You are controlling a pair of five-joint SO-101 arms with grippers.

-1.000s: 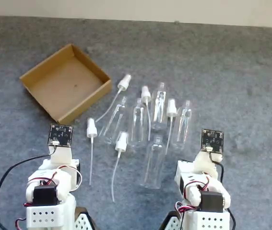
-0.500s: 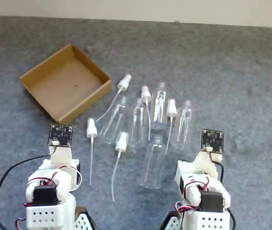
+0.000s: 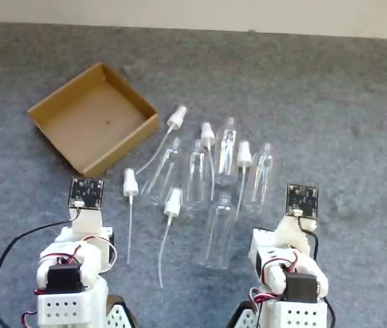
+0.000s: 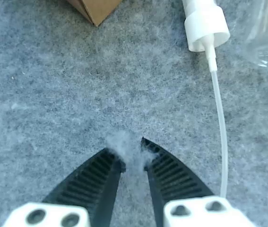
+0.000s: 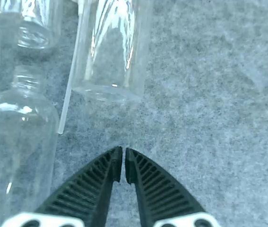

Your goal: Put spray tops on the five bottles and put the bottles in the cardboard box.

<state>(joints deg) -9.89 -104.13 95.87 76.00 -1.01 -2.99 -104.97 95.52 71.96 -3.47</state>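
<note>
Several clear bottles lie uncapped side by side mid-table, among them a large bottle (image 3: 217,229) nearest the arms and a slim bottle (image 3: 260,178) at the right. Several white spray tops with long tubes lie among them, such as one spray top (image 3: 131,182) at the left and another spray top (image 3: 173,201) beside it. The cardboard box (image 3: 56,130) stands open at the back left. My left gripper (image 4: 132,153) hovers over bare carpet, open by a narrow gap, short of a spray top (image 4: 204,23). My right gripper (image 5: 124,158) is shut, just short of a bottle's base (image 5: 110,47).
Both arms are folded back at the near edge, the left arm (image 3: 70,266) and the right arm (image 3: 289,266). Grey carpet covers the table. A second bottle (image 5: 15,142) lies beside my right gripper. The box corner (image 4: 93,8) is beyond my left gripper.
</note>
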